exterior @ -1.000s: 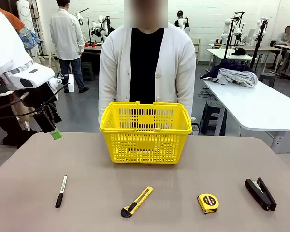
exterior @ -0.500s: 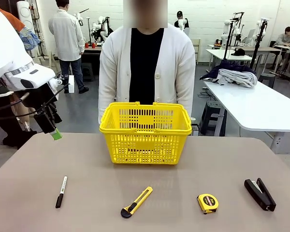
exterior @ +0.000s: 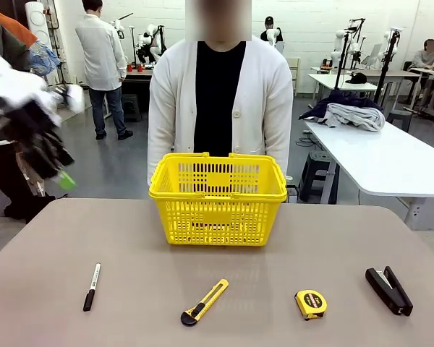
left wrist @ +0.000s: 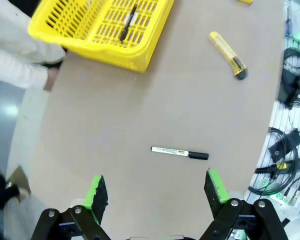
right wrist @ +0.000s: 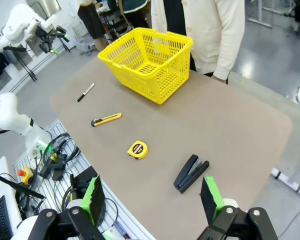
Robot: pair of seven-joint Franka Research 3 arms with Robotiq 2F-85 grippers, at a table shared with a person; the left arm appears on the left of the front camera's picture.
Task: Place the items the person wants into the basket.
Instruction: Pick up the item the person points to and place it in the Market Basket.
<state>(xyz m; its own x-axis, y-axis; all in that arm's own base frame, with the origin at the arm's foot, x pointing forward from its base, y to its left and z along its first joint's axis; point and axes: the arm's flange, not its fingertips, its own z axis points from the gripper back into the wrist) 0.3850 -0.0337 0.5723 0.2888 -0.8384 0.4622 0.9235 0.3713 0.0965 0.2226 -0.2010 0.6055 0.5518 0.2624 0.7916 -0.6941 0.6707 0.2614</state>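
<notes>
left gripper (left wrist: 156,190): open wide, nothing between the green pads (left wrist: 96,191) — hangs over the table (left wrist: 115,125), touching nothing
left arm (exterior: 25,119): motion-blurred in the front view, raised over the table's left side
marker (left wrist: 180,152): flat on the table, near left; seen along the left gripper's fingers it lies ahead in the gap, closer to the picture-right pad; well below and clear of both
right gripper (right wrist: 152,196): open wide, empty, high over the table's near-right edge
stapler (right wrist: 191,173): flat on the table, near right; ahead of and below the right gripper, roughly in line with its gap, toward the picture-right finger; well apart, no contact
pen (left wrist: 127,22): lying on the floor of the basket, far from both grippers
basket (exterior: 217,194): upright, far middle of the table, handles folded down on the rim; well beyond both grippers
person (exterior: 218,108): standing just behind the basket at the far side, arms hanging, hands hidden behind it
utility knife (exterior: 204,302): near side, middle, slanted, between marker and tape measure
tape measure (exterior: 311,303): near side, between utility knife and stapler
near row: marker, utility knife, tape measure, stapler from left to right — none touching
</notes>
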